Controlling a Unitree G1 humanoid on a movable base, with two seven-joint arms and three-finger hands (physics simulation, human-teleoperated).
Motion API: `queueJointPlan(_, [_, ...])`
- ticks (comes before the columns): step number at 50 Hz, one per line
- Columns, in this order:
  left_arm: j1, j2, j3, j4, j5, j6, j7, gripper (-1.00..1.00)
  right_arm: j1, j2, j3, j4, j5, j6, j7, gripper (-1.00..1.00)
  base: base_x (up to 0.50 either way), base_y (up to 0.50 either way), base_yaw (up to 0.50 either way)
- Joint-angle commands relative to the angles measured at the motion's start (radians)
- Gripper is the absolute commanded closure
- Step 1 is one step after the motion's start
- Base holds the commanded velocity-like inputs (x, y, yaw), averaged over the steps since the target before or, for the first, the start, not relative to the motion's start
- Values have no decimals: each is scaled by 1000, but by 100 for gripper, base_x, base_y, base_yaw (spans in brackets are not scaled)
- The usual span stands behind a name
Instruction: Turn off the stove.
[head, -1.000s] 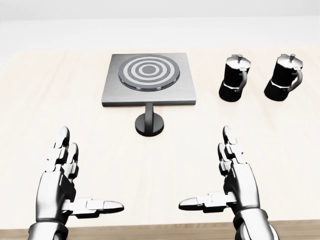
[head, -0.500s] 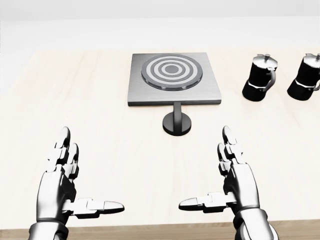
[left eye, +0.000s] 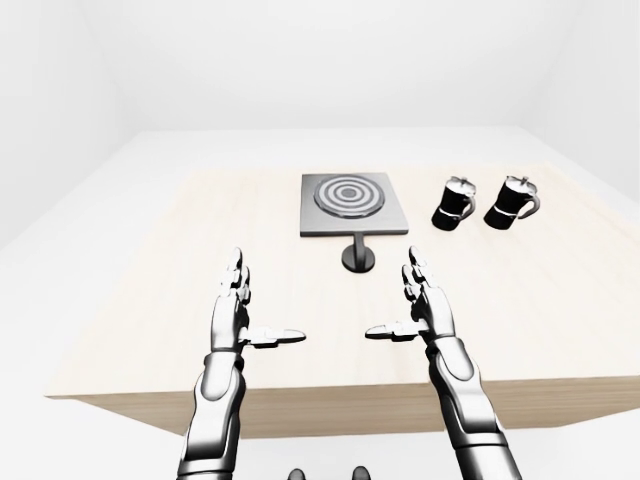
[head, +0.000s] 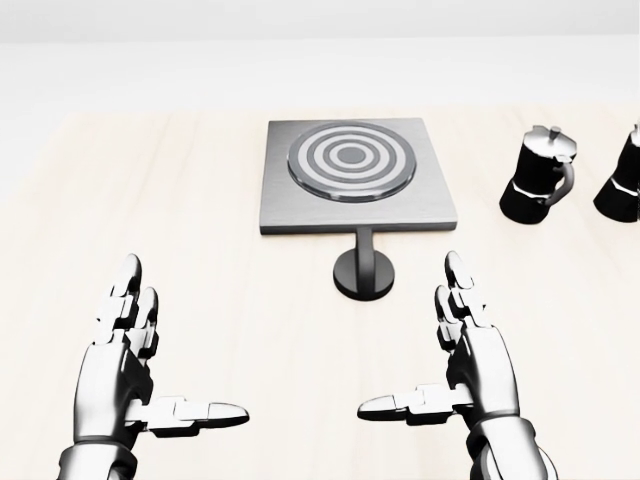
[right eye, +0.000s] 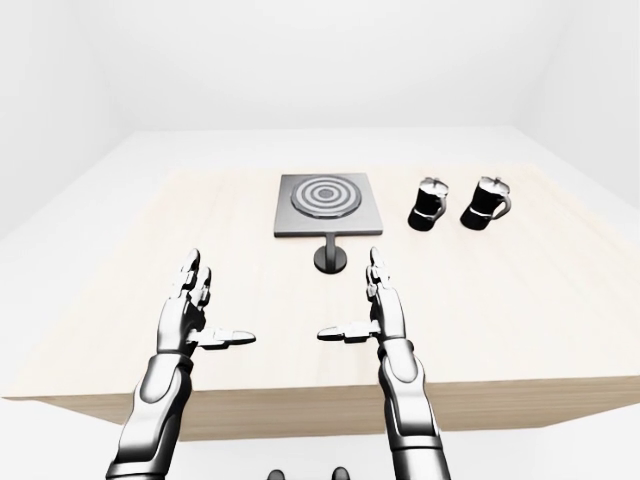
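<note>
A: Both hands, left hand (head: 130, 375) and right hand (head: 470, 370), were spread open, holding nothing.

B: I saw the stove (head: 356, 177) far center, its knob (head: 364, 272) near it; probably rigid, I'd pinch the rim.

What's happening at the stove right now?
Nothing is being handled yet. The left hand and right hand both hover open over the wooden table, touching nothing. The stove sits ahead, its round black knob just below it in the head view, closer to the right hand. Two black moka pots stand to the stove's right.
</note>
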Motion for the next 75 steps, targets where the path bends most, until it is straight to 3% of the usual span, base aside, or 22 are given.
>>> queueJointPlan(1, [0, 0, 0, 1, -1, 0, -1, -100, -2, -1, -3, 9, 0, -4, 0, -100, 31, 0, 0])
queueJointPlan(4, [-2, -1, 0, 7, -1, 0, 0, -100, -3, -2, -4, 17, 0, -11, 1, -100, 31, 0, 0])
queueJointPlan(6, [0, -1, 0, -1, -1, 0, 2, -100, -2, -1, -1, 1, -2, 5, -4, -100, 31, 0, 0])
queueJointPlan(12, [5, -1, 0, -15, -4, 0, 0, -100, -5, -2, -2, 9, -3, 4, -5, -100, 31, 0, 0])
queueJointPlan(16, [8, -1, 1, -22, -9, 0, -3, -100, -3, 1, 1, -7, -7, 19, -12, -100, 31, 0, 0])
queueJointPlan(18, [10, 0, 3, -36, -17, 2, -8, -100, -3, 0, -1, 4, -7, 10, -11, -100, 31, 3, 0])
queueJointPlan(21, [6, -1, 4, -19, -19, 0, -9, -100, -5, 0, 1, -4, -7, 19, -12, -100, 31, 4, 0])
queueJointPlan(25, [6, -1, 1, -15, -14, 0, -8, -100, -4, -2, -3, 20, -4, -5, -6, -100, 31, 5, 0])
queueJointPlan(37, [10, -1, -2, -9, -1, 0, -7, -100, -12, -2, -2, 13, -4, 13, -8, -100, 31, 7, 0])
queueJointPlan(48, [15, 0, 8, -50, -22, 0, -12, -100, -9, -3, -8, 23, 2, -3, -10, -100, 31, 7, 0])
queueJointPlan(52, [12, -1, 54, -71, -43, 0, 52, -100, -6, -2, -10, 24, 7, -16, -16, -100, 0, 0, 0])
queueJointPlan(61, [74, 7, 154, -176, -115, 0, 94, -100, 1, -1, -6, 5, 0, -10, -24, -100, 0, 0, 0])
queueJointPlan(63, [50, -1, 192, -158, -126, 0, 165, -100, 0, -2, -6, 7, -2, -13, -24, -100, 0, 0, 0])
queueJointPlan(65, [42, 8, 208, -158, -156, 0, 189, -100, 1, -1, -5, 3, -5, -12, -24, -100, 0, 0, 0])
queueJointPlan(74, [4, 36, 317, -92, -131, 0, 453, -100, 1, -2, -3, 3, -14, -13, -21, -100, 0, 0, 0])
queueJointPlan(75, [3, 51, 325, -68, -141, 0, 449, -100, 1, -2, -3, 7, -16, -16, -21, -100, 0, 0, 0])
